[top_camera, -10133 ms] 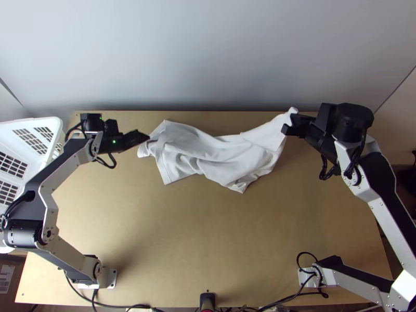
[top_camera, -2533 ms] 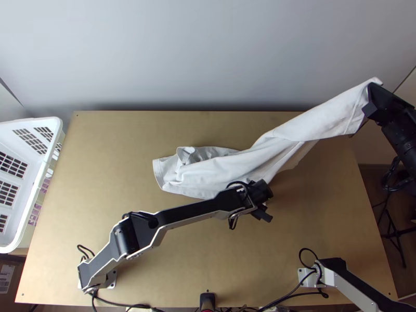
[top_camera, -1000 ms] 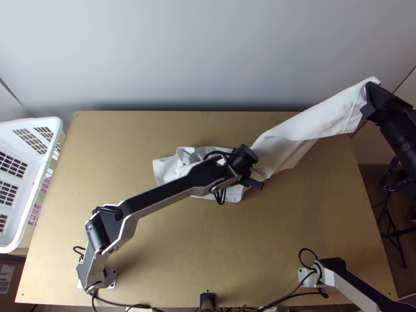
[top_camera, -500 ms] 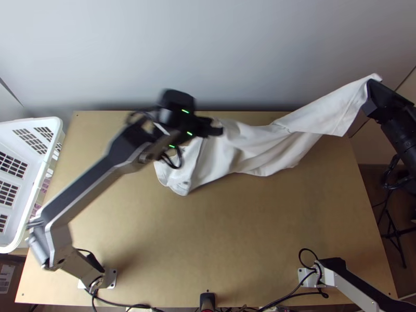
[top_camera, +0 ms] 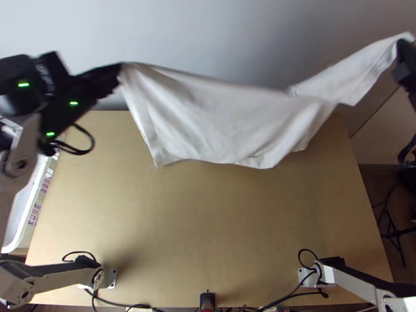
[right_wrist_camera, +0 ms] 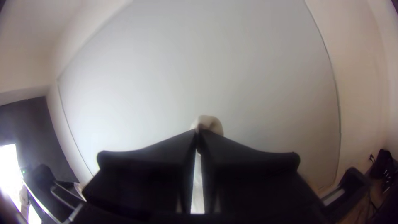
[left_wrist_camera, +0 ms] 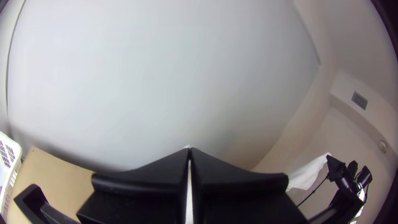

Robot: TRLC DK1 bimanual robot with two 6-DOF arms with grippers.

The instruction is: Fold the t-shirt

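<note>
In the top view the white t-shirt (top_camera: 218, 119) hangs stretched above the table's far part, its lower edge sagging between the two grippers. At the upper left my left gripper (top_camera: 120, 66) is shut on one corner. My right gripper (top_camera: 403, 47) holds the other end at the upper right edge. In the left wrist view the fingers of my left gripper (left_wrist_camera: 190, 151) are pressed together with a strip of cloth below the tips. White cloth bulges past the tips of my right gripper (right_wrist_camera: 199, 132) in the right wrist view, its fingers closed on it.
A white basket (top_camera: 23, 229) stands at the table's left edge, partly behind the left arm. The wooden table (top_camera: 208, 218) lies bare in front of the cloth. A dark stand (top_camera: 392, 229) is on the floor at the right.
My left gripper has moved left and up from the table's middle, with the t-shirt's left part now lifted and spread. My right gripper has moved up and right, still holding its end.
</note>
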